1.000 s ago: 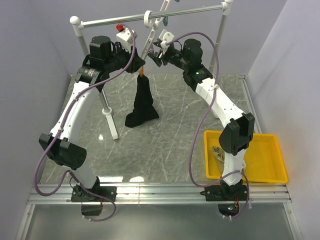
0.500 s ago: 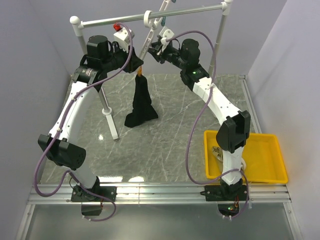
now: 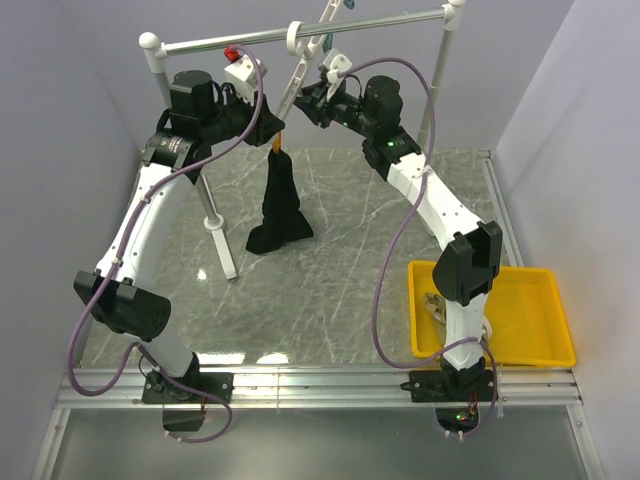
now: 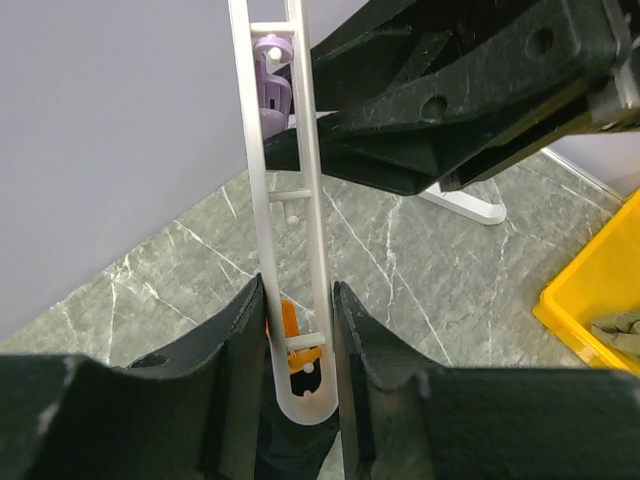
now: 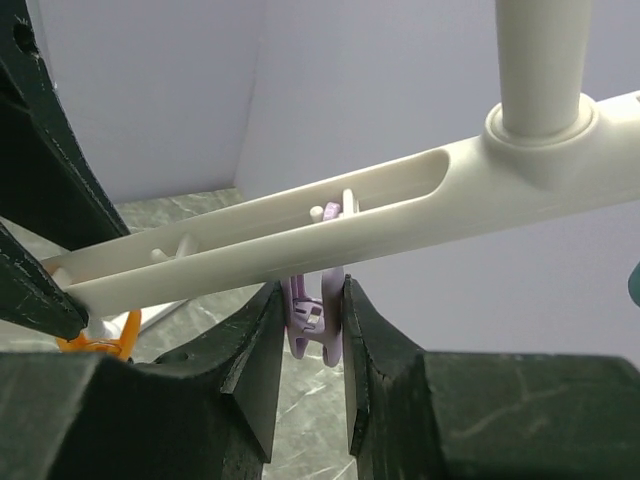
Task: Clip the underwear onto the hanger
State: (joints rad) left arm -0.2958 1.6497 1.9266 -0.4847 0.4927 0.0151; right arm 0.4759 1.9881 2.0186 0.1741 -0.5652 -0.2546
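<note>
The white slotted hanger (image 3: 298,75) hangs tilted from the rail, its lower end down to the left. My left gripper (image 3: 275,125) is shut on that lower end (image 4: 298,400), one finger on each side rail. An orange clip (image 4: 290,325) sits just behind it, and the black underwear (image 3: 280,205) hangs from that clip down to the floor; its top edge (image 4: 290,450) shows below the hanger tip. Higher up the hanger (image 5: 330,225), my right gripper (image 5: 312,325) is shut on a purple clip (image 5: 315,320), both pads touching it.
The white rail frame (image 3: 240,40) spans the back, with posts at left (image 3: 205,200) and right (image 3: 440,70). A yellow tray (image 3: 540,340) holding a beige cloth (image 3: 437,305) stands at the front right. The two grippers are close together under the rail.
My right gripper has closed its jaws onto the purple clip. The left gripper has shifted slightly left with the hanger end and the underwear.
</note>
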